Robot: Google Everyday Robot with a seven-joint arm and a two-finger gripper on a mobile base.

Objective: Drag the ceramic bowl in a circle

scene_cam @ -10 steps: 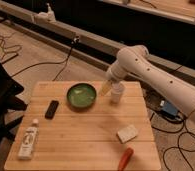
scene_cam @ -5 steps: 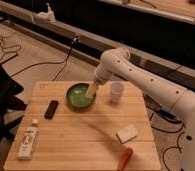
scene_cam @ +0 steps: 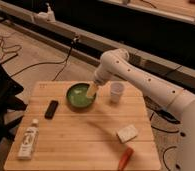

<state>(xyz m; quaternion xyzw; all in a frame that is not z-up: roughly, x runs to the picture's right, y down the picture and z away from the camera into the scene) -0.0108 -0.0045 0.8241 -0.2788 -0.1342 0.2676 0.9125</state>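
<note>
Hanging over the green bowl (scene_cam: pixel 79 97) on the side nearest the cup (scene_cam: pixel 116 92), the gripper (scene_cam: pixel 92 89) — whether it has any hold I cannot tell — could slip off mid-circle, or swing the bowl, just left of the cup, into it.

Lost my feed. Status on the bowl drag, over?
End effector above bowl, cup-side rim. Bowl upright on table. Cup close beside; remote opposite side.

Warm, dim light with a dark background; the hand (scene_cam: pixel 92 90) hangs above the glossy ceramic bowl (scene_cam: pixel 77 98).
</note>
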